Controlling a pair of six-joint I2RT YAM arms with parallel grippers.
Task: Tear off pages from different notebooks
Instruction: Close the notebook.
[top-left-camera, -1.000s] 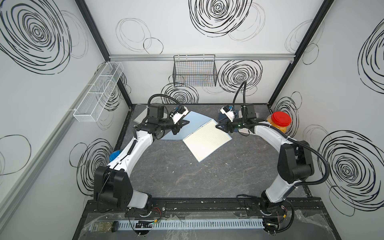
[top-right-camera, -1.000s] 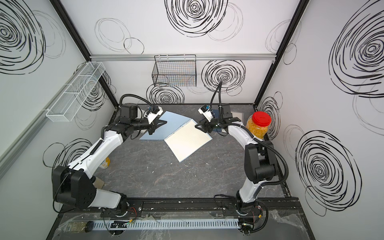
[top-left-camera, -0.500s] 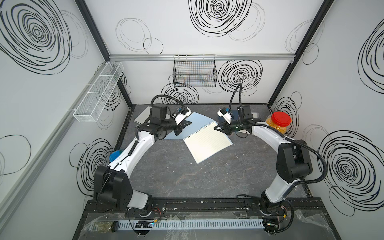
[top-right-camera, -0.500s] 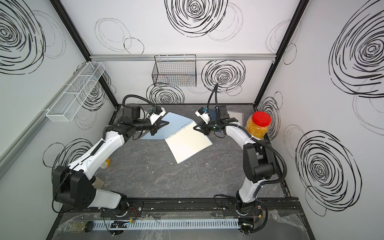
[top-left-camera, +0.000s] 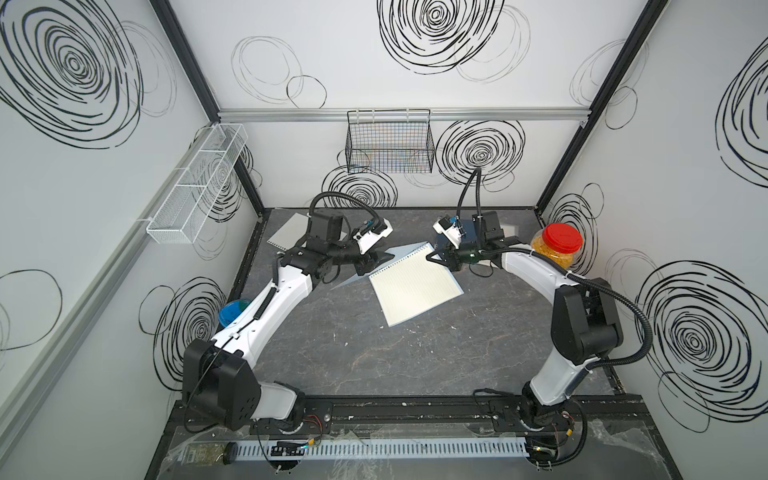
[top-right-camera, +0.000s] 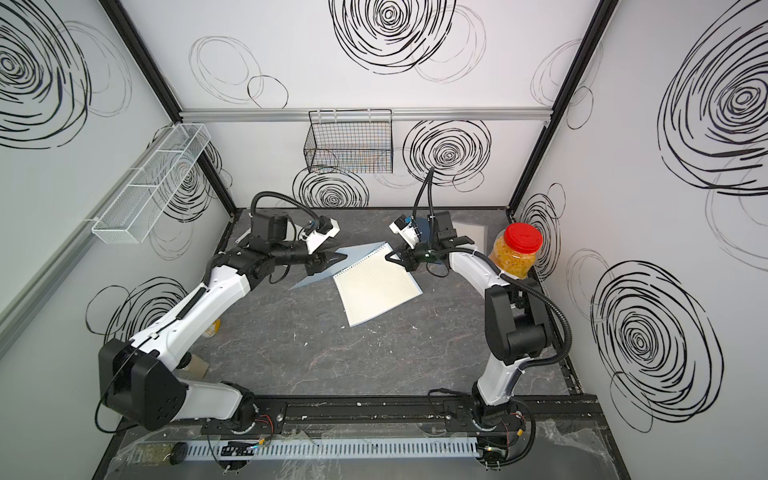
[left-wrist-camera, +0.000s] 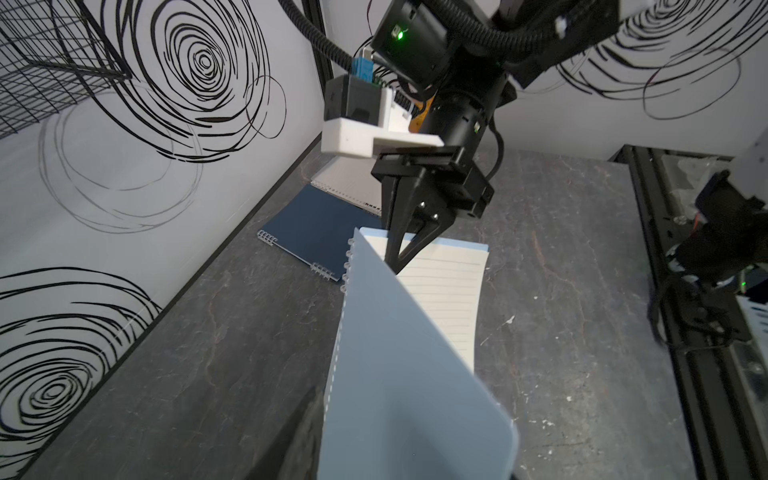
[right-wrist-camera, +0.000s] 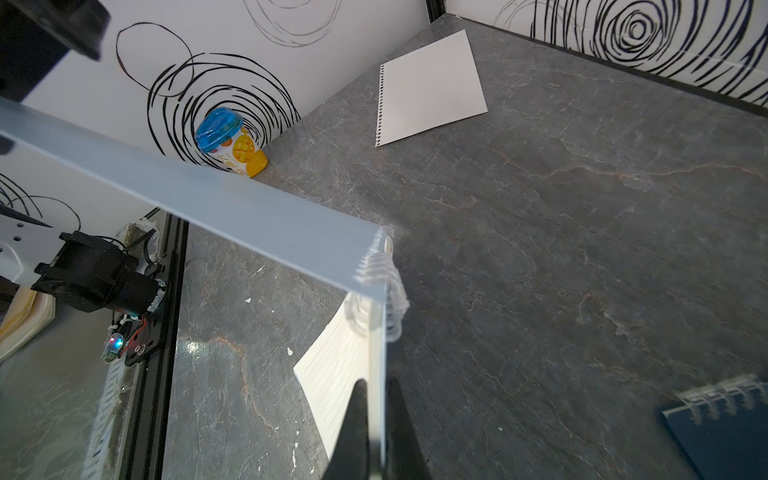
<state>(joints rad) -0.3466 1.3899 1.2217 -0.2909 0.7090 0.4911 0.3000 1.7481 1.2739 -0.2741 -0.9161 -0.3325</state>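
The light blue notebook (top-left-camera: 415, 291) lies open mid-frame in both top views, its cover (left-wrist-camera: 395, 374) tilted up. The right gripper (right-wrist-camera: 377, 388) pinches the pages and back cover together near the spiral (right-wrist-camera: 380, 291). Whether the left gripper (top-left-camera: 380, 259) grips anything I cannot tell. The page looks light, floppy and easily torn, so it is best held close to the spiral.

Shows light blue on the raised notebook cover (left-wrist-camera: 411, 395) and cream-white with thin dark ruling on the pages (top-left-camera: 415, 291) under it. Shows dark navy on the navy notebook (left-wrist-camera: 316, 232), pale grey on its wire spiral (left-wrist-camera: 267, 239). Plain white on the loose sheet (right-wrist-camera: 428, 87). Dark grey stone marbling with pale and rusty veins on the table (top-left-camera: 374, 365). Black scribbled spirals over the white walls (top-left-camera: 353, 54). Red lid and yellow-orange filling on the jar (top-left-camera: 555, 249); blue lid and yellow fruit print on the cup (right-wrist-camera: 228, 145).
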